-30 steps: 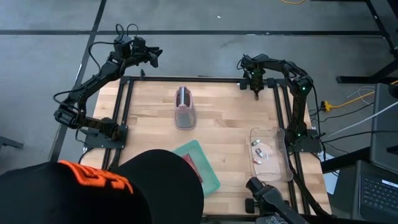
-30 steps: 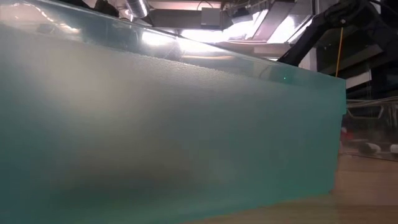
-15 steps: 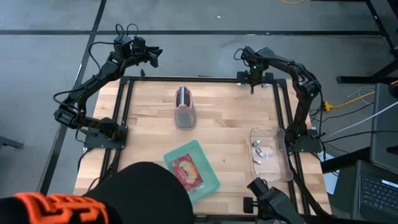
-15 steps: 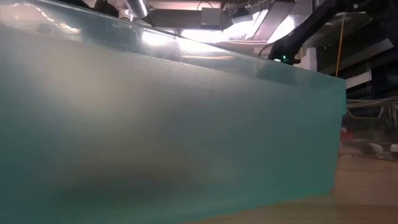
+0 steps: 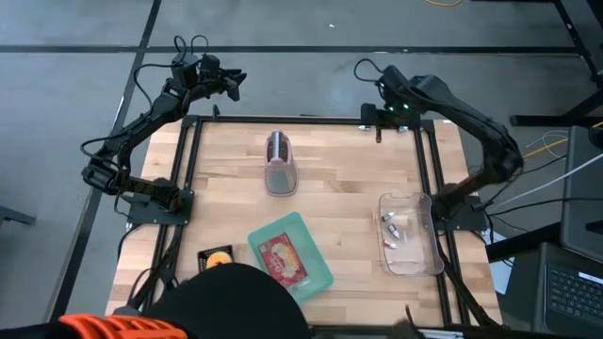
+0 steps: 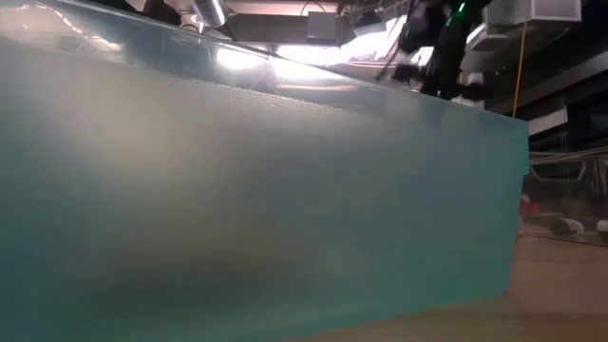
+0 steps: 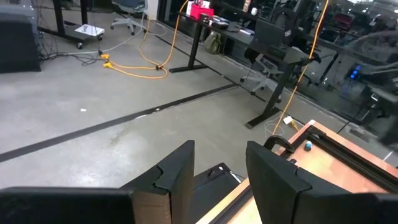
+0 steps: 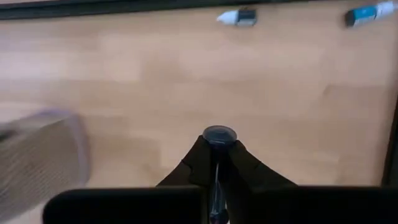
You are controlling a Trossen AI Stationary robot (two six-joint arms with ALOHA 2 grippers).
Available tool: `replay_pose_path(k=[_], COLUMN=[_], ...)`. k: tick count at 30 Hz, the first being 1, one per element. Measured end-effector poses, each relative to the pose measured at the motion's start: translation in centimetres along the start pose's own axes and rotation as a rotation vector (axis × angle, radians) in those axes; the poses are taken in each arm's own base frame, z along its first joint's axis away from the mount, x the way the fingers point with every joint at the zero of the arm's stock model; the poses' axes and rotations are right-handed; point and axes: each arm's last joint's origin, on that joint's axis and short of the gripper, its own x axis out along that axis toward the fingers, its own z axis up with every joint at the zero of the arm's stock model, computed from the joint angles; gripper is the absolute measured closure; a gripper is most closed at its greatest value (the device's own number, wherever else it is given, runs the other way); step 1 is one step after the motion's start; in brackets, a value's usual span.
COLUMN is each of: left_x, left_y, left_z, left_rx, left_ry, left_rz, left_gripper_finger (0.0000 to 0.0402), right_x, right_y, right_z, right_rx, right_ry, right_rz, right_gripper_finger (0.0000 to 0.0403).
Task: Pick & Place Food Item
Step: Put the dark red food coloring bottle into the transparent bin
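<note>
A red food packet [image 5: 283,259] lies in a teal tray [image 5: 316,266] near the table's front edge. Left of the tray, a small black pack with an orange item [image 5: 217,258] rests on the wood. My right gripper [image 5: 379,132] hangs shut above the table's far right corner, pointing steeply down, with a small item held [image 8: 217,138]. My left gripper [image 5: 236,83] waits open past the far left corner, its fingers empty [image 7: 221,171]. In the low view the tray's wall [image 6: 256,199] fills nearly the whole picture, and my right arm [image 6: 437,47] shows above it.
A grey-and-pink mesh holder [image 5: 280,163] stands at the table's far middle and shows blurred in the right wrist view [image 8: 37,162]. A clear container [image 5: 419,259] with small items sits at the right edge. A person's head [image 5: 231,301] leans over the near edge.
My right gripper has risen from the table's far right corner and tipped to point more steeply down, staying shut. The person's head has drawn back toward the near edge, uncovering the tray and the black pack.
</note>
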Motion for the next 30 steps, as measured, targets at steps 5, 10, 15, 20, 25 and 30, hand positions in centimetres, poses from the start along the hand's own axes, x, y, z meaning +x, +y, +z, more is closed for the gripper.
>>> replay_pose_path(k=[5,10,15,20,25,30], left_x=[0.0,0.0,0.0,0.0,0.0,0.0], left_y=[0.0,0.0,-0.1,-0.1,-0.1,-0.1], left_z=[0.0,0.0,0.0,0.0,0.0,0.0], left_rx=[-0.009,-0.010,-0.010,-0.005,-0.003,-0.002], left_ry=[0.000,0.002,0.004,0.005,0.005,0.005], left_rz=[-0.001,-0.013,-0.026,-0.028,-0.028,-0.028], left_gripper_finger=[0.0261,0.0261,0.0261,0.0261,0.0261,0.0261], right_x=[-3.8,-5.8,-6.7,-6.0,-3.1,0.2], right_y=[0.1,0.3,0.6,0.4,-1.0,-2.4], right_z=[-5.0,-9.9,-14.4,-18.8,-22.7,-25.3], right_rx=[-0.021,-0.065,-0.123,-0.159,-0.180,-0.209], right_ry=[0.064,0.163,0.275,0.331,0.418,0.492], right_rz=[0.037,0.014,-0.028,-0.112,-0.280,-0.352], right_gripper_finger=[0.0387,0.0387,0.0387,0.0387,0.0387,0.0372])
